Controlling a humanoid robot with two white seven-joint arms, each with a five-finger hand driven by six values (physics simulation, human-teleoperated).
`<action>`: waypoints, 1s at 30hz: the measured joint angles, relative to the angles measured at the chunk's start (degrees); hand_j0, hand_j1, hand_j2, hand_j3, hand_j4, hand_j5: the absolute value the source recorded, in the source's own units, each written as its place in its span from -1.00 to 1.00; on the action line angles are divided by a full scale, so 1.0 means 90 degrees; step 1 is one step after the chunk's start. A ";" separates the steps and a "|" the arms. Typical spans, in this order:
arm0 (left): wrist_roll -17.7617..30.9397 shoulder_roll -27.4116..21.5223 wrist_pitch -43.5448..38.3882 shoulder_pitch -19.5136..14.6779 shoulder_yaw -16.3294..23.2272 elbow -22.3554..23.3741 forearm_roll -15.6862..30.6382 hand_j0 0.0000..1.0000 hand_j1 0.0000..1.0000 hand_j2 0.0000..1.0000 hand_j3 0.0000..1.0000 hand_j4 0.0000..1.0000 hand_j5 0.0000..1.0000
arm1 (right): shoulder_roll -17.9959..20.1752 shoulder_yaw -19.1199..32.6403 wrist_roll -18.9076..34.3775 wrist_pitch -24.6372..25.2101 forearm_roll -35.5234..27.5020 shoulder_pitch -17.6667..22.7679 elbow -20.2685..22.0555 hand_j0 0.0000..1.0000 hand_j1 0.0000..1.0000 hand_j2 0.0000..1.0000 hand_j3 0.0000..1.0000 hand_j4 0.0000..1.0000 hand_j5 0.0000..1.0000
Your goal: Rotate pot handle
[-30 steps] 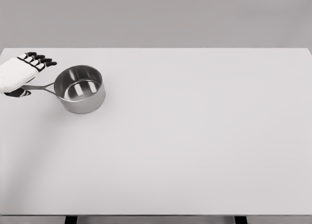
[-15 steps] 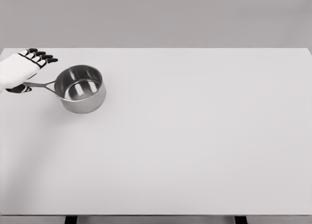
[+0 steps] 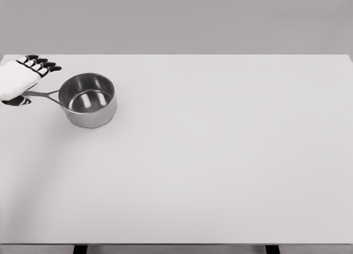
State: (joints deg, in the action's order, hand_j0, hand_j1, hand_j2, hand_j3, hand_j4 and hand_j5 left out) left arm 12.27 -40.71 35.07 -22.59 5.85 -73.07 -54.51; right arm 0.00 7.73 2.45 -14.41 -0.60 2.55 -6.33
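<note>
table (image 3: 220,171) near edge bare | pot (image 3: 88,100) upright at far left, handle (image 3: 44,93) pointing left | left hand (image 3: 19,78) over the handle's end, fingers (image 3: 39,62) extended side by side, grasp not discernible | step: turning the handle | next: sweep handle sideways, likely keeping contact so pot pivots

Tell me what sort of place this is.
Likely a simulated test bench, not a real kitchen: a bare white table, one steel saucepan, a blank grey backdrop, and the left hand at the pan's handle.
</note>
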 measured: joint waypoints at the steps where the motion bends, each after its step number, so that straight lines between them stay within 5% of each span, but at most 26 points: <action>1: -0.0014 -0.0023 0.0000 0.0000 0.0000 -0.0018 0.0017 1.00 1.00 1.00 1.00 1.00 1.00 | 0.0000 0.0000 0.0000 0.0000 0.0000 0.0000 0.0000 1.00 1.00 1.00 1.00 1.00 1.00; 30: -0.0080 -0.0102 -0.0001 0.0352 -0.0025 -0.0277 0.0246 1.00 1.00 1.00 1.00 1.00 1.00 | 0.0000 0.0000 0.0000 0.0000 0.0000 0.0000 0.0000 1.00 1.00 1.00 1.00 1.00 1.00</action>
State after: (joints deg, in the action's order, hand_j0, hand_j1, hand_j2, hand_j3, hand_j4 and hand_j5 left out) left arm 11.55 -41.63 35.06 -19.42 5.62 -75.56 -52.30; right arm 0.00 7.73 2.45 -14.41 -0.60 2.55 -6.33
